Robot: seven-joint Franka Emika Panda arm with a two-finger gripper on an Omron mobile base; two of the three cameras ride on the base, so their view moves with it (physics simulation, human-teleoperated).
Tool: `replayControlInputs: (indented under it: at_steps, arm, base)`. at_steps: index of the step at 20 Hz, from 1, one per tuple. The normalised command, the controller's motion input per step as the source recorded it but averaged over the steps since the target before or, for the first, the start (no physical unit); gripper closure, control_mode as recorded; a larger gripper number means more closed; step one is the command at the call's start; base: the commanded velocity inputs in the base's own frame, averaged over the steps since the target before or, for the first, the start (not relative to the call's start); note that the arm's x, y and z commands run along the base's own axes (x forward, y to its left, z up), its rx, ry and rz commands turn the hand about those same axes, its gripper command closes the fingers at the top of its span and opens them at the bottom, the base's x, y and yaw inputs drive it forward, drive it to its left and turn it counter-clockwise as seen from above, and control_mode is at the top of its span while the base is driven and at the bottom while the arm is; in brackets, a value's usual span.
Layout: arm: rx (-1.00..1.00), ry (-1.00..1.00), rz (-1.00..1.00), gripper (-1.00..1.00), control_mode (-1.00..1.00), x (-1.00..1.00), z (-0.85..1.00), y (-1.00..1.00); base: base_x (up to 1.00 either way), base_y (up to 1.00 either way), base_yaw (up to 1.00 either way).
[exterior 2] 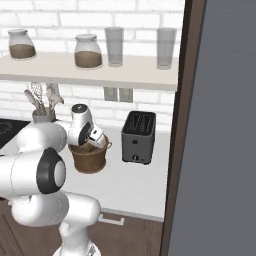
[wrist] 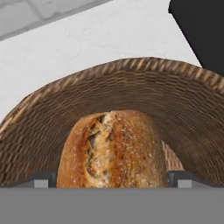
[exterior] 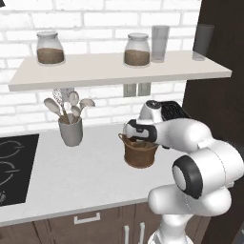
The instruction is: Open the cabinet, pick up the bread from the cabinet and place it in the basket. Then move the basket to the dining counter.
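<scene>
1. Spanning the brick wall: wall shelf, a flat pale beige plank, doorless, carrying two lidded glass jars (exterior: 50, 47) and two tumblers (exterior: 160, 43).
2. Worktop (exterior: 81, 171): light grey, smooth.
3. Toaster (exterior 2: 138, 137): dark, boxy.
4. Basket (exterior: 140, 153): round, brown, woven wicker, on the worktop.
5. Bread (wrist: 113, 151): rounded golden-brown loaf, split crust, inside the basket.
6. Gripper (wrist: 113, 180): lowered into the basket, fingertips (wrist: 41, 180) spread to either side of the bread; contact cannot be told.

home kitchen: white brick wall (exterior: 109, 19), grey worktop (exterior: 86, 176) with black cooktop (exterior: 14, 167), toaster (exterior 2: 138, 137), utensil cup (exterior: 70, 129) of spoons, wall shelf (exterior: 119, 69) holding jars (exterior: 50, 47) and glasses (exterior: 159, 43), drawers below.
</scene>
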Motion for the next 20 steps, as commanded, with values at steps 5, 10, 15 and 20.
replayControlInputs:
  at_steps: [5, 10, 15, 20]
  arm:
    - [-0.01, 0.0, 0.0, -1.0, -1.0, 0.12, -0.23, 0.0]
    - [0.0, -0.14, 0.03, -1.0, -1.0, 0.11, -0.34, -0.01]
    - [0.0, -0.25, 0.01, -1.0, -1.0, 0.0, -0.38, -0.02]
    - [0.0, -0.31, 0.0, -1.0, -1.0, 0.01, -0.12, 0.0]
  base:
    - [0.0, 0.0, 0.0]
    - [0.0, 0.0, 0.0]
    - [0.0, 0.0, 0.0]
    - [0.0, 0.0, 0.0]
